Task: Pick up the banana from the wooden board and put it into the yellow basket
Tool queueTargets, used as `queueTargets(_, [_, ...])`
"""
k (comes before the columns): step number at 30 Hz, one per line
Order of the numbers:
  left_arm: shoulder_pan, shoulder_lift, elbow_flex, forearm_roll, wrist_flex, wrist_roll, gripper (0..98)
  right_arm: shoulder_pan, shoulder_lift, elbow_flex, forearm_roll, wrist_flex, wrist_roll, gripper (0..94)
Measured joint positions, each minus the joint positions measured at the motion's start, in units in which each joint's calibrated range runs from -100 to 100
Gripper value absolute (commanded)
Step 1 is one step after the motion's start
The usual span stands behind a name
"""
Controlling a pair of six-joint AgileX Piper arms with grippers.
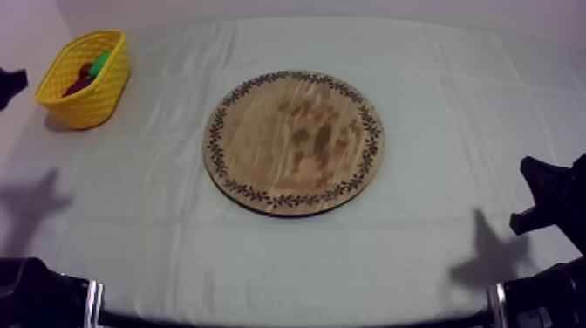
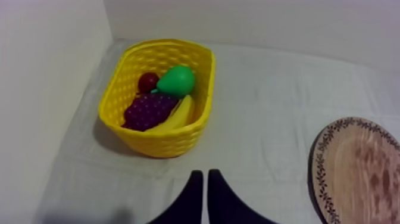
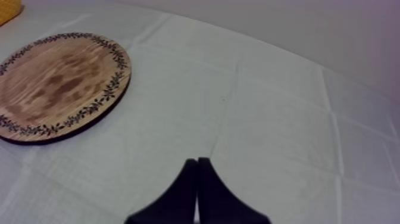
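Observation:
The banana [image 2: 180,114] lies inside the yellow basket [image 2: 191,128], beside a bunch of grapes [image 2: 149,111], a green pear [image 2: 177,81] and a small red fruit [image 2: 147,81]. In the top view the basket [image 1: 98,96] stands at the table's far left corner. The round wooden board [image 1: 294,141] lies bare in the middle of the table. My left gripper [image 2: 202,179] hangs shut over the cloth, a short way in front of the basket. My right gripper [image 3: 197,164] is shut with nothing in it, over bare cloth to the right of the board [image 3: 56,83].
The left wall stands close behind the basket. The board's rim [image 2: 315,167] lies to the right of my left gripper. Black parts of my arms sit at the left edge [image 1: 10,85] and the right edge [image 1: 554,196] of the table.

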Motion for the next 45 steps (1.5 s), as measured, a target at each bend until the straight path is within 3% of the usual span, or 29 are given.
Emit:
queueTargets(7, [0.44, -15.36, 18.12, 1.63, -11.0, 0.95, 0.1, 0.0, 0.0, 0.0, 0.0, 0.0, 0.0, 0.2])
queueTargets(17, [0.51, -32.12, 35.2, 1.75, -14.57, 1.4, 0.0, 0.0, 0.0, 0.0, 0.0, -0.01, 0.0, 0.2])
queueTargets(22, [0.83, -38.07, 38.72, -0.22, -14.02, 3.37, 0.0, 0.0, 0.0, 0.0, 0.0, -0.01, 0.0, 0.2])
queueTargets(27, [2.07, -41.62, 38.18, -3.5, -10.67, 5.76, 0.0, 0.0, 0.0, 0.0, 0.0, -0.01, 0.0, 0.2])
queueTargets(34, [2.74, -42.45, 38.42, -4.52, -10.09, 5.68, 0.0, 0.0, 0.0, 0.0, 0.0, -0.01, 0.0, 0.2])
queueTargets(39, [2.81, -42.45, 40.2, -5.43, -16.78, 9.63, 0.1, 0.0, 0.0, 0.0, 0.0, -0.01, 0.0, 0.2])
queueTargets(45, [2.81, -42.45, 40.51, -5.53, -18.42, 12.72, 0.1, 0.0, 0.0, 0.0, 0.0, 0.04, 0.0, 0.2])
